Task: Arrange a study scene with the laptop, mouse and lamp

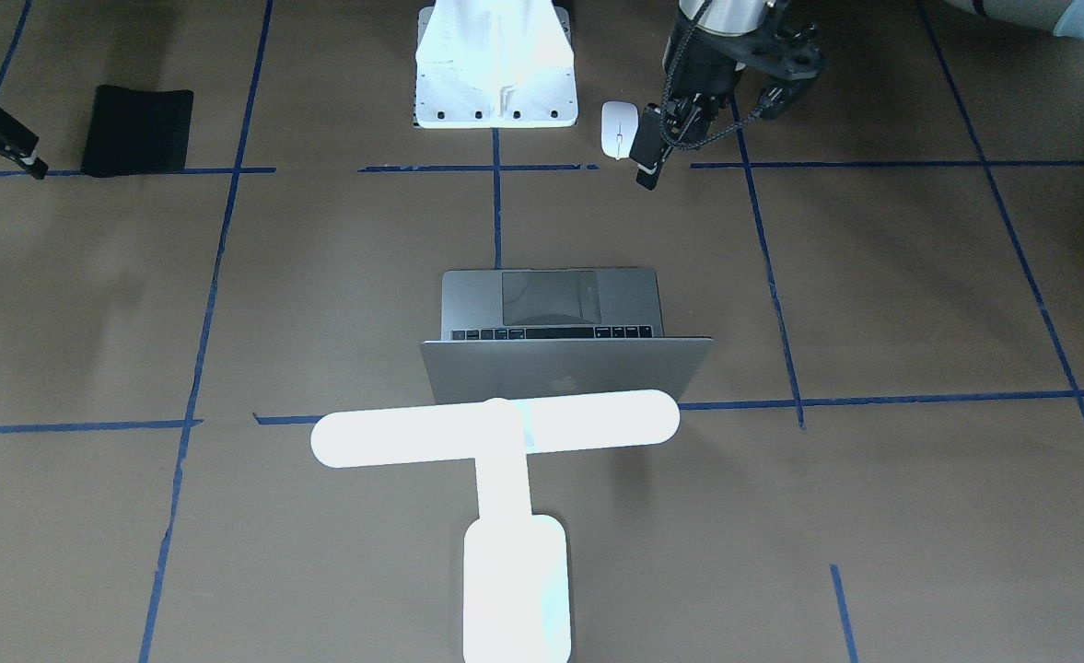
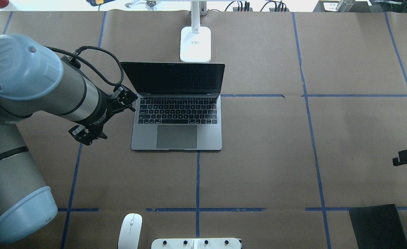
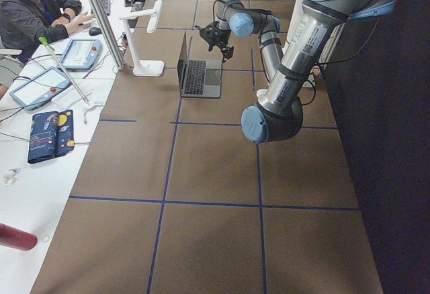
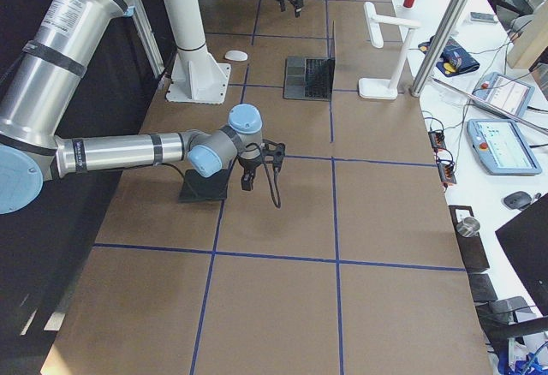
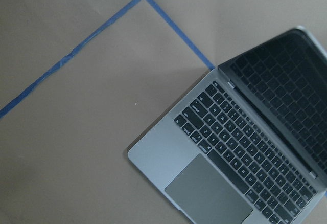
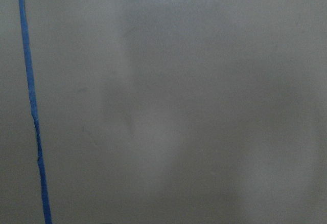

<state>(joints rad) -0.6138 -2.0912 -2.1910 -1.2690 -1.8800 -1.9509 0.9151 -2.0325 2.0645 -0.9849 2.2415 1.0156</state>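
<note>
The silver-grey laptop (image 2: 176, 136) stands open in the middle of the table, its dark screen facing my base; it also shows in the left wrist view (image 5: 204, 178). The glowing white lamp (image 1: 495, 433) stands just behind it on the far side, its base (image 2: 195, 39) on the table. The white mouse (image 2: 130, 230) lies near my base pedestal, apart from everything. My left gripper (image 1: 649, 170) hangs high above the table, left of the laptop's keyboard, holding nothing; its jaws stand wide open. My right gripper (image 1: 0, 168) is open and empty at the table's right side.
A black flexible mat (image 2: 379, 224) lies at the near right, close to the right gripper. The white bolted pedestal plate (image 1: 495, 101) sits at the near middle edge. Blue tape lines cross the brown table. Operators' desks and a person lie beyond the far edge.
</note>
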